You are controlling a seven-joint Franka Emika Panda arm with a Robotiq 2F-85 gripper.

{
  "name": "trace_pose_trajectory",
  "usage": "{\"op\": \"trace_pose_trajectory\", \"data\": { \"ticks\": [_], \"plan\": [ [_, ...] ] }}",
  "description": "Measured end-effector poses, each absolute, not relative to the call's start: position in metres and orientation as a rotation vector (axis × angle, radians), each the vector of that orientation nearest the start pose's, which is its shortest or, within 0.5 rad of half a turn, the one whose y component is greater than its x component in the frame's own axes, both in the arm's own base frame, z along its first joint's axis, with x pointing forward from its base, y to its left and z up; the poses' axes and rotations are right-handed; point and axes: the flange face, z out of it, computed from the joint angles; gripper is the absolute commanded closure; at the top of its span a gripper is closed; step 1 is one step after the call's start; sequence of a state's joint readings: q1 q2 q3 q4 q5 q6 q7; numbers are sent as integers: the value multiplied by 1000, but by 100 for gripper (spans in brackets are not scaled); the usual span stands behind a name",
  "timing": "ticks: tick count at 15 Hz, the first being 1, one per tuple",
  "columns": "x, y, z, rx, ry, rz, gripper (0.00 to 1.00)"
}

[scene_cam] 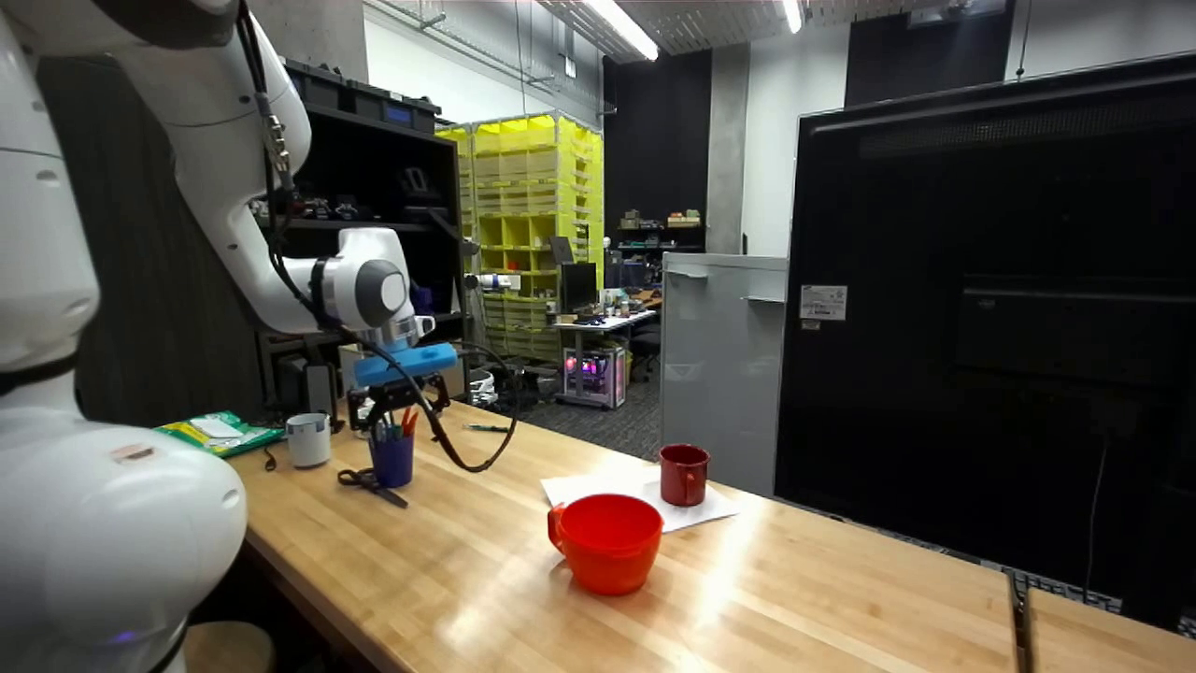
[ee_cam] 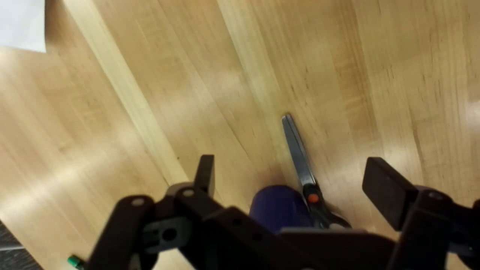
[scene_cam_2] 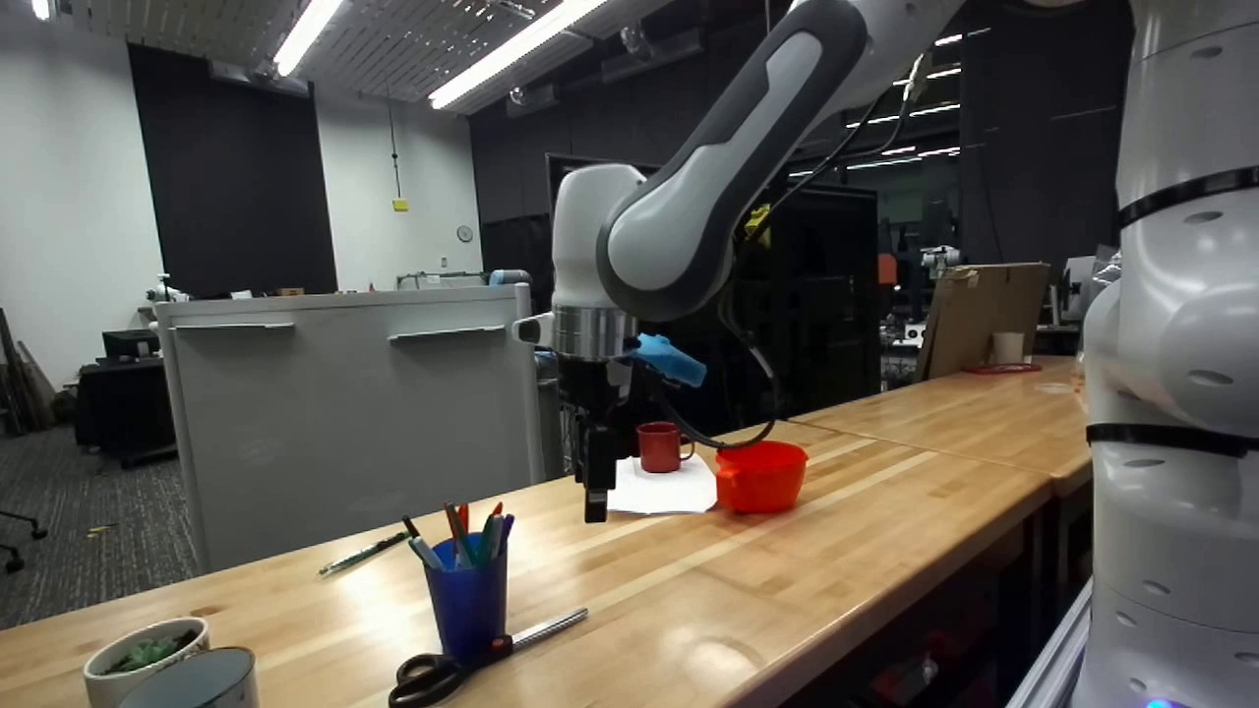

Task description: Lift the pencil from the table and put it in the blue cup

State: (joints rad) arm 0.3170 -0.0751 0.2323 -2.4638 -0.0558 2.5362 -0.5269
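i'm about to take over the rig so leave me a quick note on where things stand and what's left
Black gripper: jaws open, holding nothing, above the light-brown wooden table.
Slim green-and-black pencil (possibly a pen): lying on the table.
Dark-blue cylindrical cup: upright, holding slim coloured pens; black-handled metal scissors lie beside it.
Done: no lift or placement yet.
Left: grasp the pencil, lift it, put it in the cup.

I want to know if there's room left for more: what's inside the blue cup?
Several pens or markers are in the blue cup, orange-red, green and white among them, their upper parts sticking out. Their lower ends and the cup's bottom are hidden by its wall.
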Motion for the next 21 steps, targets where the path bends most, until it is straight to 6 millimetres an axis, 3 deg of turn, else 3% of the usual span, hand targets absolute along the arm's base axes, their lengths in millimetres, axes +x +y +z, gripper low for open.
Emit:
{"op": "trace_pose_trajectory", "data": {
  "ticks": [9,14,21],
  "plan": [
    [438,325,385,-2494,-1962,-360,0],
    [467,368,411,-2445,-2018,-365,0],
    [478,376,406,-2435,-2019,-351,0]
  ]
}}
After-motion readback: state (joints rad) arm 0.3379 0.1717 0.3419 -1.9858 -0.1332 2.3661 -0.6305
